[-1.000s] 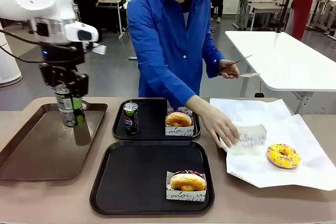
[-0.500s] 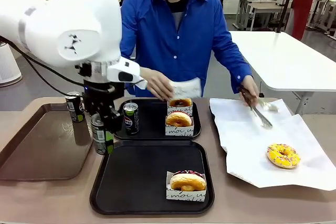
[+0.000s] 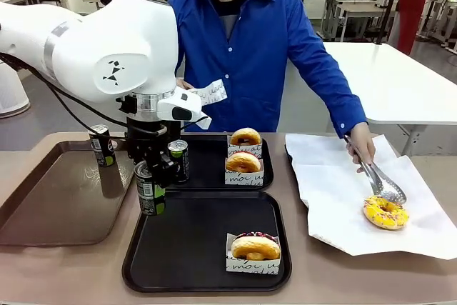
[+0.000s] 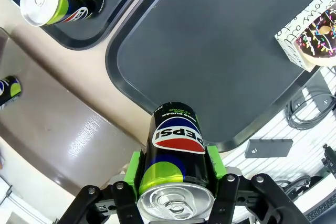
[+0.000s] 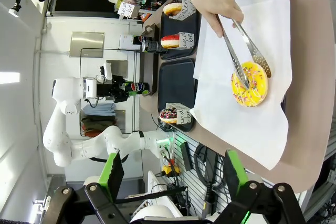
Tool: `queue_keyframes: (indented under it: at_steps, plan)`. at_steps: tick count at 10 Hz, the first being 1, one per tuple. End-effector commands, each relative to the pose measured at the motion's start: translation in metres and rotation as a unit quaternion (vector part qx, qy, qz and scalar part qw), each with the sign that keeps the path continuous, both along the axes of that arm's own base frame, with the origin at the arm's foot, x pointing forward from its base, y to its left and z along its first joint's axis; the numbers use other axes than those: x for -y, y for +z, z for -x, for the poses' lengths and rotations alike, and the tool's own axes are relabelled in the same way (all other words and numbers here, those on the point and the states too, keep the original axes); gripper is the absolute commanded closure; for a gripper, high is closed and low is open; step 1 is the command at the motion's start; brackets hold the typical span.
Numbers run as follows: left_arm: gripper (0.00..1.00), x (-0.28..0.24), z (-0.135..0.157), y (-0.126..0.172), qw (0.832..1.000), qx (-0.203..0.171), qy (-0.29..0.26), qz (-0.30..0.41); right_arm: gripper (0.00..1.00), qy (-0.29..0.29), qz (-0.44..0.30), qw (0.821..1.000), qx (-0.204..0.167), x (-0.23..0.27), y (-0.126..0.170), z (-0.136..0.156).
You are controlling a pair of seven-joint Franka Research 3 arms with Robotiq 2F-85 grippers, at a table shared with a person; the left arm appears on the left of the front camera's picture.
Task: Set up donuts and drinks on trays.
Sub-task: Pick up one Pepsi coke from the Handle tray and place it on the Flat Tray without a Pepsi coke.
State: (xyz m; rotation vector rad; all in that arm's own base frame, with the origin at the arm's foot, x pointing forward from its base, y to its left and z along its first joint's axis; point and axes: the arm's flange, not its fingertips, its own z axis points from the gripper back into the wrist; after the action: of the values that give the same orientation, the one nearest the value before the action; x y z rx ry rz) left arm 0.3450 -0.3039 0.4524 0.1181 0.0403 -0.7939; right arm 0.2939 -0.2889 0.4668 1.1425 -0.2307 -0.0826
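The left gripper [image 4: 176, 174] has carried its held can [image 3: 148, 189] slightly rightward, to the left rim of the near black tray [image 3: 193, 248]. Its jaws are clamped on the can's sides. That tray holds 1 chocolate donut [image 3: 255, 246] in a sleeve. The right gripper [image 5: 176, 177] stands wide open, empty. The far black tray [image 3: 211, 171] holds a second can [image 3: 178, 160] and 2 sleeved donuts [image 3: 243, 163]. To the right, the person's tongs [image 3: 382, 185] are at a yellow donut [image 3: 385, 212] on white paper [image 3: 335, 212].
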Motion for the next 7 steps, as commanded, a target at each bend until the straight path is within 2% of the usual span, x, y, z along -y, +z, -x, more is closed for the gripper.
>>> queue_keyframes:
  at_steps: [1, 3, 5, 7]
  plan:
    - [0.41, -0.003, 0.003, 0.004, 1.000, 0.005, 0.004, -0.001, 0.00, -0.001, -0.002, 1.000, 0.004, 0.000, 0.000, 0.000]
    - [0.41, 0.000, 0.000, 0.000, 1.000, 0.000, 0.000, 0.000, 0.00, -0.001, -0.002, 1.000, 0.004, 0.000, 0.000, 0.000]
    - [0.41, 0.017, 0.002, -0.002, 0.995, 0.032, 0.017, 0.090, 0.00, -0.001, -0.002, 1.000, 0.004, 0.000, 0.000, 0.000]
    - [0.41, 0.029, 0.011, -0.015, 0.992, 0.046, 0.032, 0.115, 0.00, -0.001, -0.002, 1.000, 0.004, 0.000, 0.000, 0.000]
